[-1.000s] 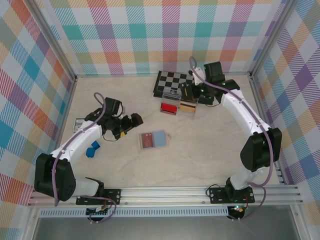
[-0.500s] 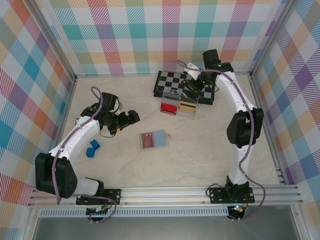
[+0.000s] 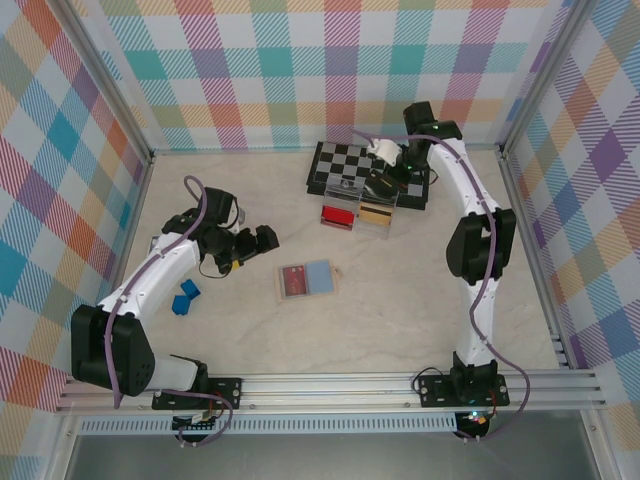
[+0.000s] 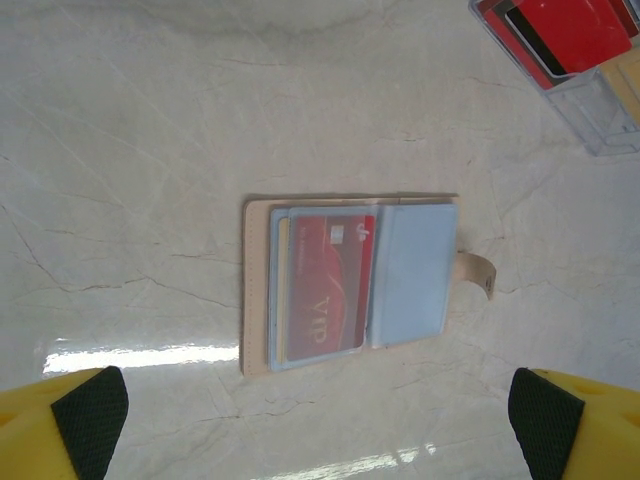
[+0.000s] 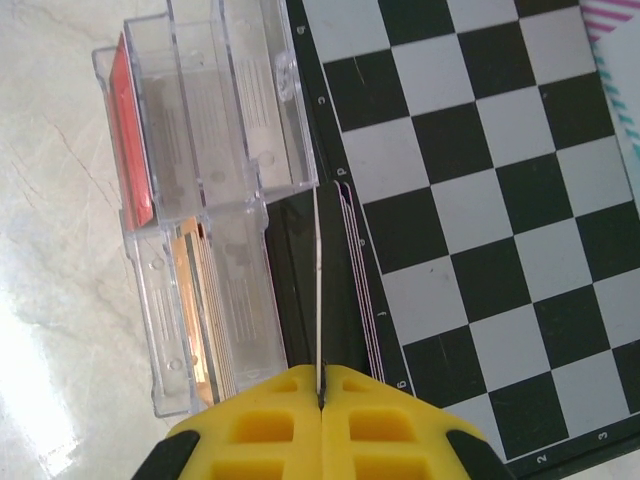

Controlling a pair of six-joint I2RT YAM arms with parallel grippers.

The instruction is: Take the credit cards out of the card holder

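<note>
From above, the card holder (image 3: 307, 280) is lying open mid-table, its long axis running left to right. The left gripper (image 3: 267, 240) is hovering just left and slightly far of it, much nearer than the right gripper (image 3: 382, 185), which is hanging over the chessboard (image 3: 340, 160) at the far side.

In the left wrist view, the left gripper's (image 4: 318, 430) fingers are standing fully spread and empty, framing the holder (image 4: 415, 270), whose left pocket is showing a red card (image 4: 325, 290).

In the right wrist view, the right gripper (image 5: 322, 400) is pinching what looks like a thin card (image 5: 318, 290) edge-on, beside the clear tray (image 5: 215, 150).
</note>
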